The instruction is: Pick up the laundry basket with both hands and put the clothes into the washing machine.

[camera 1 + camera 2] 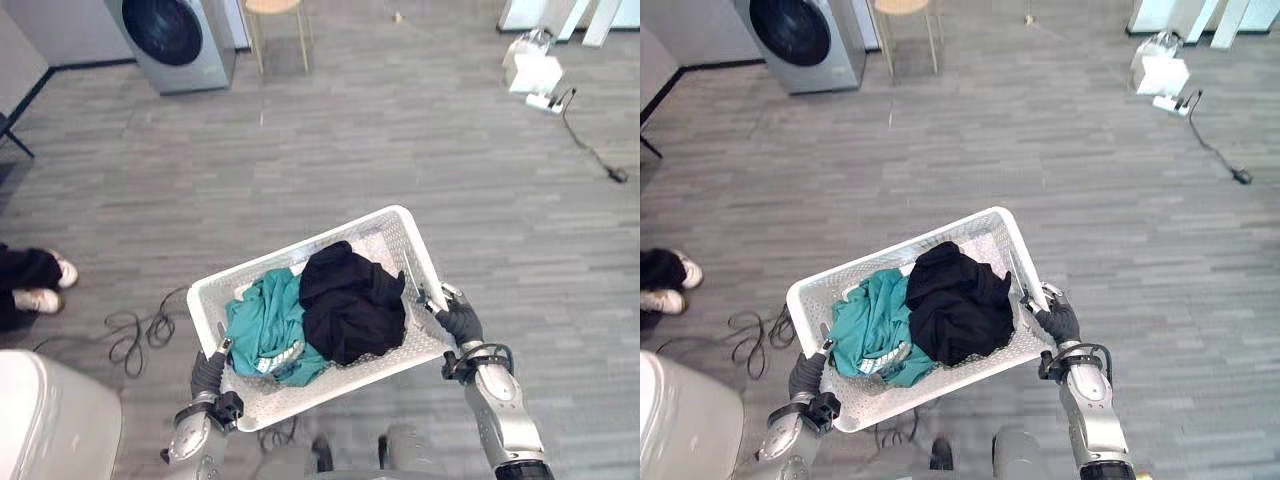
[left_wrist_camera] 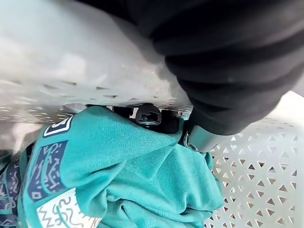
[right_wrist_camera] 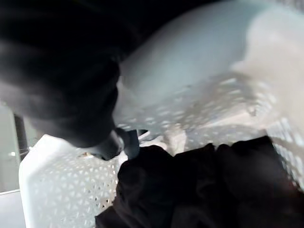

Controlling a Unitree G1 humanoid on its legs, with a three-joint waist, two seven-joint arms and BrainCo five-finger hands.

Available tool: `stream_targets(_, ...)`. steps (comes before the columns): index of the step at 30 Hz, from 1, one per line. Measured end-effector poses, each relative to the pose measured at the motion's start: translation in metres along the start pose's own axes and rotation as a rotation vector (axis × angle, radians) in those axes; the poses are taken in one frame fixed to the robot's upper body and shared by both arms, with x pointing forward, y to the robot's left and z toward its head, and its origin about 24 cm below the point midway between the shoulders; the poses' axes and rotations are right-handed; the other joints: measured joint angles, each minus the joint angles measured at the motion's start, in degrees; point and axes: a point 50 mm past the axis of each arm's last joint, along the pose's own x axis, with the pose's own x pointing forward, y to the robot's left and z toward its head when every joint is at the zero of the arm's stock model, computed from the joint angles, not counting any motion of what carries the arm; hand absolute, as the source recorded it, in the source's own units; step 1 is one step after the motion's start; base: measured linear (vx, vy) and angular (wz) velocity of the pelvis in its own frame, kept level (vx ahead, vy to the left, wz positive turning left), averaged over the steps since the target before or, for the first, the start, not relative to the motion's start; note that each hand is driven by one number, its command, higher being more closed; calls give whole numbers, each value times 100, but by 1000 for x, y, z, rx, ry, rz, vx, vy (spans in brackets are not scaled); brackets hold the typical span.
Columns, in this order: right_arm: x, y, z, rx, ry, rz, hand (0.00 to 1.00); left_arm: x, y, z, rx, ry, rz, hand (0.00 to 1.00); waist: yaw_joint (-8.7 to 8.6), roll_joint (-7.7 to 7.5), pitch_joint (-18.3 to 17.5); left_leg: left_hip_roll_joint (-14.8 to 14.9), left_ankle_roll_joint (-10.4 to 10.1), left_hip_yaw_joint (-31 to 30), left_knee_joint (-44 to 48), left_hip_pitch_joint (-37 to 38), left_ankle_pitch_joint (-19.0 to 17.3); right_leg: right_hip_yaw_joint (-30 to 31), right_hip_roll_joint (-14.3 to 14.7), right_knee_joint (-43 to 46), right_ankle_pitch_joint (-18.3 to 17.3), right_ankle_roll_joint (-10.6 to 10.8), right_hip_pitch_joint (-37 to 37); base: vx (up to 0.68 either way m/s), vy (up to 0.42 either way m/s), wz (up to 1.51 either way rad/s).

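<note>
White basket [image 1: 262, 396] gripped by curled left hand [image 1: 208, 372] and right hand [image 1: 460, 322].

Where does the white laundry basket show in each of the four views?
Left eye: laundry basket lower centre.
Right eye: basket lower centre, further left.
Left wrist: perforated wall beside the teal garment.
Right wrist: perforated wall beside the black garment.
Shared landmark: both garments lie inside it, teal on the robot's left.
</note>
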Motion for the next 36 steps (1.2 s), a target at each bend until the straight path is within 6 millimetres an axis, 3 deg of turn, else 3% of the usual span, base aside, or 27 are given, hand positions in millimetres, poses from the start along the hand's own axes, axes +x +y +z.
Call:
stream_targets(1,-2,-3,1,-1,-1,-11,100,1,-3,0,6,0,-14,100,-4,-13,-7,34,-28,-44,-24,129,-14,139,96,-1153,404,214,76,809,-183,88)
stream_targets(2,-8,-7,3,-11,-9,-24,100,2,-6,0,6,2,-28,100,-68,-61,-22,113,-443,-329,38,429,-271,397,181,-1993,1317,235,182,747,-204,85)
stream_targets(3,-9,-8,3,-13,-8,-25,100,2,-7,-2,3,7,-28,100,-130,-43,-18,192,-481,-454,183,491,-373,394,213,-1701,1512,63,173,644,-188,81)
stream_targets(5,-8,-9,4,-27,-1,-27,100,0,-9,-6,-9,23,-22,100,-125,69,-14,395,-492,-555,1013,347,-348,170,325,-1128,1016,-112,202,609,-190,25)
stream_targets(6,-9,-9,4,-35,2,-18,100,-2,-6,-8,-12,30,-12,100,-95,114,8,573,-597,-546,2200,-63,-66,34,427,-941,724,-237,420,695,-211,11)
stream_targets(7,-12,-10,6,-45,0,-16,100,-4,-7,-11,-26,39,-5,100,-76,195,53,814,-784,-511,3556,-599,848,-86,571,-997,517,-362,816,572,-165,7)
stream_targets(8,-15,-10,7,-50,-5,-13,100,-6,-6,-14,-33,46,0,100,-35,207,66,934,-939,-458,4162,-879,1684,-98,641,-1101,422,-406,1091,581,-144,1)
stream_targets(9,-20,-9,9,-57,-11,-8,100,-10,-5,-17,-39,57,5,100,57,234,81,1093,-1032,-404,5096,-1275,1790,-82,729,-1356,260,-442,1519,843,-154,-1)
stream_targets(10,-26,-11,12,-61,-21,-13,100,-12,-7,-16,-46,48,-6,100,100,215,122,1242,-896,-235,6175,-1987,1268,-77,792,-1834,154,-467,2285,700,-113,1)
stream_targets(11,-27,-11,12,-63,-21,-14,100,-13,-7,-17,-48,50,-10,100,142,182,117,1242,-795,-87,6256,-2211,1048,-51,769,-2040,148,-476,2560,668,-82,1)
stream_targets(13,-27,-11,15,-66,-32,-12,100,-12,-8,-15,-48,41,-16,100,273,40,77,1107,-613,552,5283,-2860,471,56,557,-2681,149,-476,3294,748,-41,-26)
stream_targets(15,-22,-12,20,-78,-48,-8,100,-12,-9,-13,-59,29,-17,100,407,0,97,980,-689,689,3240,-3082,444,124,412,-2933,129,-440,3633,542,16,-50)
stream_targets(16,-20,-11,22,-85,-57,1,100,-13,-8,-12,-69,21,-9,100,453,26,78,872,-929,548,1716,-3072,645,170,289,-2981,-7,-221,3842,493,106,-45)
stream_targets(17,-19,-13,22,-93,-59,2,100,-13,-9,-13,-77,24,-8,100,475,83,37,832,-1073,390,898,-3066,920,256,263,-2982,-111,-57,3978,755,220,-49)
stream_targets(18,-18,-14,18,-92,-43,-1,100,-14,-9,-14,-77,31,-5,100,477,73,11,677,-1095,330,864,-3071,1561,339,111,-2943,-228,125,4174,638,268,-43)
stream_targets(19,-17,-14,14,-89,-27,-3,100,-15,-8,-16,-74,41,0,100,496,-12,-43,542,-940,303,963,-3035,1763,422,-13,-2842,-265,188,4206,812,390,-35)
stream_targets(21,-14,-13,8,-81,-3,1,100,-17,-4,-18,-59,53,12,100,435,-307,-160,182,-9,449,1640,-2996,1293,734,-522,-1576,-197,330,3828,777,369,-17)
stream_targets(22,-12,-12,6,-77,7,5,100,-17,-3,-18,-58,59,20,100,415,-380,-157,124,46,524,1813,-2931,1136,770,-568,-1077,-28,393,3629,693,321,-6)
stream_targets(24,-12,-9,-6,-55,55,1,100,-20,2,-22,-34,86,41,100,363,-451,-136,-50,225,569,1459,-1994,711,766,-757,1231,1458,154,2768,722,311,-4)
stream_targets(25,-12,-8,-7,-51,58,3,100,-20,3,-21,-30,87,45,100,343,-443,-130,-79,271,551,1291,-1726,672,737,-753,1771,1299,72,2521,609,215,6)
stream_targets(27,-12,-5,-7,-44,56,16,100,-19,6,-19,-21,79,50,100,296,-312,-104,-17,262,421,659,-775,659,286,-610,2526,498,-99,1761,597,145,18)
stream_targets(30,-12,0,-4,-26,31,20,100,-16,7,-12,-10,46,47,100,188,-261,-113,111,77,207,280,-168,472,-334,-380,1401,11,-68,1029,524,-13,34)
stream_targets(31,-13,-1,-4,-17,31,11,100,-14,7,-10,-7,39,43,100,141,-264,-114,154,-81,98,185,79,321,-477,-269,264,68,-81,766,551,-91,48)
stream_targets(33,-14,-1,-4,-15,31,10,100,-14,7,-9,-3,38,40,100,103,-337,-161,190,-230,22,104,288,203,-525,-181,-877,324,-79,685,452,-119,45)
stream_targets(34,-17,0,-4,-12,30,9,100,-14,8,-8,8,35,35,100,69,-435,-217,139,-447,-58,58,461,18,-465,-116,-1869,803,-99,689,713,-252,68)
stream_targets(35,-21,-2,-5,-15,32,3,100,-15,7,-9,6,41,36,100,16,-470,-279,219,-556,-281,108,759,-293,-248,-20,-1758,1506,-181,716,600,-217,63)
stream_targets(36,-21,-4,-5,-21,38,-4,100,-15,5,-13,3,52,38,100,29,-320,-297,330,-638,-333,213,855,-359,-262,96,-1451,1274,-210,704,843,-325,36)
